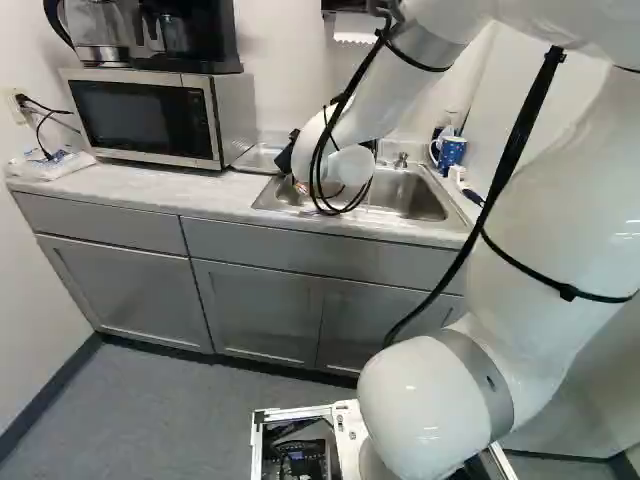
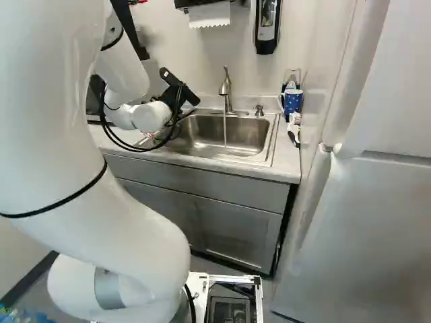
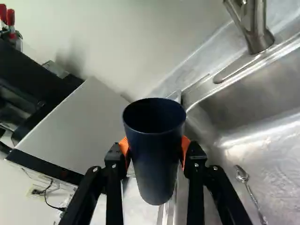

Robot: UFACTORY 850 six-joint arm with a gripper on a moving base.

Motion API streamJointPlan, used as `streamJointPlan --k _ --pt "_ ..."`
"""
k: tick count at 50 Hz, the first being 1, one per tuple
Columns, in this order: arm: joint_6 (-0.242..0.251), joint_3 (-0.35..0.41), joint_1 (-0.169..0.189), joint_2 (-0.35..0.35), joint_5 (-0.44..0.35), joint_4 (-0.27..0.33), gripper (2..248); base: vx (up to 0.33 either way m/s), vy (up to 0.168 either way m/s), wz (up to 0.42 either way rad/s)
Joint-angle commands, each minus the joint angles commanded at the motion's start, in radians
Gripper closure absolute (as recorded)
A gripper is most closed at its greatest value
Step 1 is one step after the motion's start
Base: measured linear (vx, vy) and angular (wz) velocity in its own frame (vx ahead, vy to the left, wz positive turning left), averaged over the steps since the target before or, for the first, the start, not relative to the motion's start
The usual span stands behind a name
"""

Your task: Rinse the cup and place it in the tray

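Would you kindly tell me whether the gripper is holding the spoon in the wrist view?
No, the gripper is shut on the dark blue cup, while the spoon lies in the sink.

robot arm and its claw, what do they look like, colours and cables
The arm is glossy white with rounded joints and a grey band low down. Black cables run outside it, held by thin black ties. The claw is black, with two fingers and orange pads.

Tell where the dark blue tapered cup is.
In the wrist view, the cup is gripped between the orange pads of the black gripper, beside the metal sink.
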State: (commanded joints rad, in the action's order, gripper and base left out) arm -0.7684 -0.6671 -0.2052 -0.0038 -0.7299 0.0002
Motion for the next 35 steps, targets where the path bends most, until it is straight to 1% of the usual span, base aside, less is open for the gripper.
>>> streamJointPlan --k 35 --pt "0.368 0.0 0.0 0.0 0.0 0.0 127 0.0 0.0 0.0"
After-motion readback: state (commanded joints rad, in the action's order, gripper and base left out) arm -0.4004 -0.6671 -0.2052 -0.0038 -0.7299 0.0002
